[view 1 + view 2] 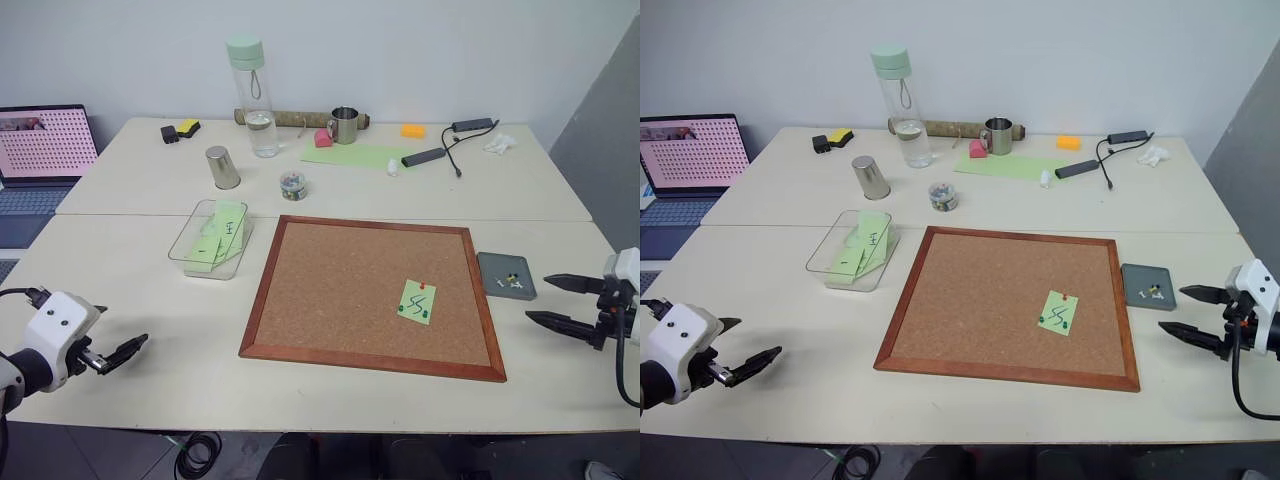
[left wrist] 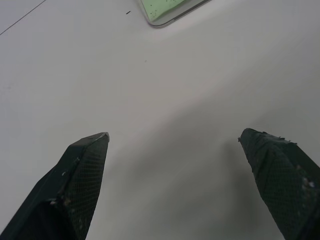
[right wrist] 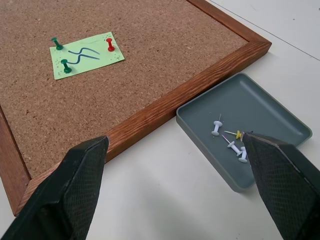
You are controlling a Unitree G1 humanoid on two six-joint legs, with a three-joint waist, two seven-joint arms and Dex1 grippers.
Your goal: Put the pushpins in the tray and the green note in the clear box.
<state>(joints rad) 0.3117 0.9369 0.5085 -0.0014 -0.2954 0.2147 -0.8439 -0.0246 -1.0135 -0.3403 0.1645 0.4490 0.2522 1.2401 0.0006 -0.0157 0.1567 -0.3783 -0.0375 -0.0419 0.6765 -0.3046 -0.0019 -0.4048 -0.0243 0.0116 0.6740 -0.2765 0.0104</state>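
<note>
Both grippers empty, fingers spread wide — nothing moved yet.
Green note [image 1: 417,301] pinned on corkboard [image 1: 330,290] by pushpins [image 3: 64,65]; tray [image 1: 493,266] at its 3 o'clock, clear box [image 1: 190,240] at 9 o'clock; left gripper [image 1: 122,352], right gripper [image 1: 560,300] over counter [image 1: 150,300].

Rough cork board [image 1: 365,290] in glossy wooden frame; matt paper green note [image 3: 86,54]; smooth matt plastic tray [image 3: 265,110]; matt table [image 1: 150,320].
</note>
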